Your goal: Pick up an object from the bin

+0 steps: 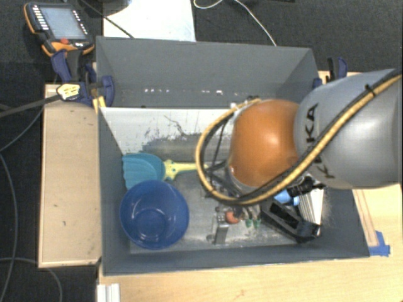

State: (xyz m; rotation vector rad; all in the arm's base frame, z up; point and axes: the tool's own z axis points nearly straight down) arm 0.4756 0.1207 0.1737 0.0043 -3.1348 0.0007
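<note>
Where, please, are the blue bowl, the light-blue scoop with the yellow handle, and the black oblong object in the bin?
blue bowl [154,216]: camera view, lower left of the bin; point on its inner floor.
light-blue scoop [140,168]: camera view, just above the bowl; point on its pan.
black oblong object [291,224]: camera view, lower right; point on its body.

- The grey housing of the arm [365,150], at the right of the frame, bears large black capitals running down its left edge. They belong to the brand name "KUKA".
- Of that word, "KA" reads plainly in the upper part. A yellow-and-black cable [343,119] crosses the lettering, and the letters below it show only in part.
- The handheld control unit [53,24] at the upper left of the frame has a pale screen and rows of keys. Whatever is marked on them is too small to read.
</note>
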